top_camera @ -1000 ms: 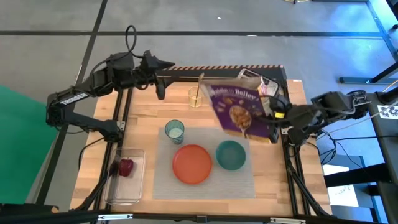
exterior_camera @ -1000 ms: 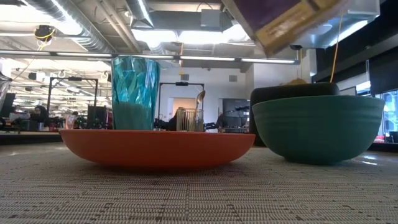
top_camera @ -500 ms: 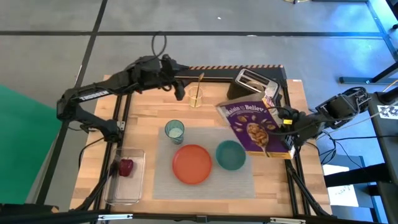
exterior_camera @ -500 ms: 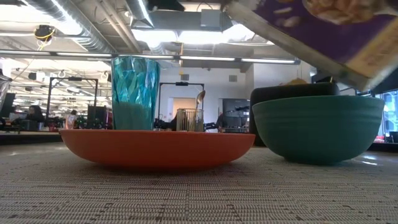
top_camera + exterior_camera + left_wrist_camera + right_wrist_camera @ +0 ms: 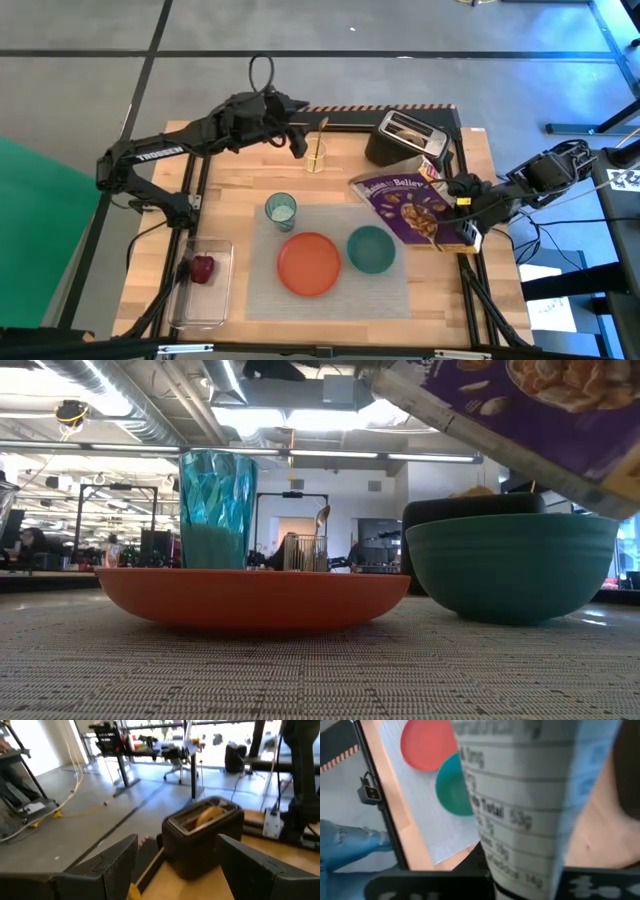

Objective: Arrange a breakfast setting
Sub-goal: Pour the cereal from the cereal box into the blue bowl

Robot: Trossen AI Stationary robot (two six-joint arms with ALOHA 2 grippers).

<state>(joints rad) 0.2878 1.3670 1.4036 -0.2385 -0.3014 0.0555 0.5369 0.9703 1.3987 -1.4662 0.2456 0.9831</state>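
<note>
A grey placemat (image 5: 330,285) carries an orange plate (image 5: 308,263), a teal bowl (image 5: 371,249) and a pale blue cup (image 5: 281,209). A gold spoon (image 5: 321,138) stands in a small glass (image 5: 316,157) at the far side. My left gripper (image 5: 298,141) is open and empty just left of that glass, facing the black toaster (image 5: 202,837), which holds a bagel (image 5: 209,815). My right gripper (image 5: 462,198) is shut on the purple cereal box (image 5: 408,205), right of the bowl. A red fruit (image 5: 203,268) lies in a clear tray (image 5: 212,305). Loose cereal does not show. My right gripper pinches the cereal box between its two fingers, across its narrow printed side panel (image 5: 520,845), at the end nearest the table's right edge (image 5: 452,215). The fingers slant steeply down from the table's right. The box is lifted clear and tilted, front face up, to the right of the bowl.
The toaster (image 5: 405,135) stands at the far right, close behind the box. The tray sits at the near left off the mat. Bare wood lies between the cup and the far edge. A black frame runs along the table's sides.
My right gripper has drawn back toward the table's right edge and gone down with the cereal box, which has tipped from steeply raised over the bowl's far side to lying flatter, right of the bowl. My left gripper has gone toward the right, up to the spoon's glass.
</note>
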